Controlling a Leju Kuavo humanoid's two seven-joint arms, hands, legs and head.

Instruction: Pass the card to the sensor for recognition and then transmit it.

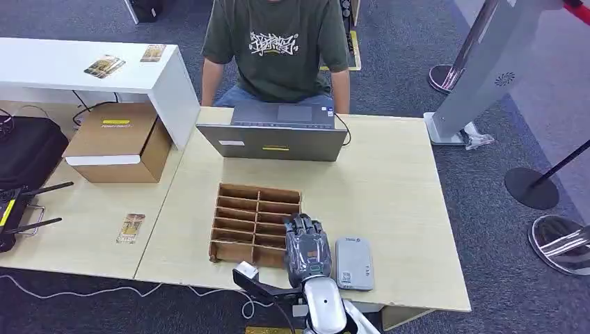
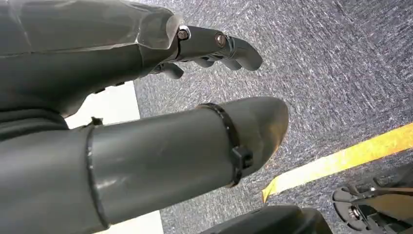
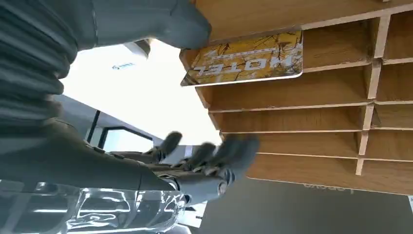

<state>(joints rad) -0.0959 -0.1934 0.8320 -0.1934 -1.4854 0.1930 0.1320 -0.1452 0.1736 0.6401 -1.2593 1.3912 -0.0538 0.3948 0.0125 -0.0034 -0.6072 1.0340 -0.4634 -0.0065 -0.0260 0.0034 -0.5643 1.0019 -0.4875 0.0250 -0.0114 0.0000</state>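
The wooden divided tray point(image 1: 254, 223) stood on the light wooden table point(image 1: 389, 209), in front of a grey laptop point(image 1: 275, 139). In the right wrist view one compartment held the card point(image 3: 248, 57), leaning with part above the rim; the neighbouring compartments visible there held nothing. The card was yellow with dark branch-like markings and the word HOTEL. The right hand point(image 1: 307, 250) lay over the tray's near right corner, just beside the grey sensor point(image 1: 354, 263); its fingers point(image 3: 214, 151) were spread apart, grasping nothing, clear of the card. The left hand point(image 2: 195, 97) hung over carpet, fingers apart, holding nothing.
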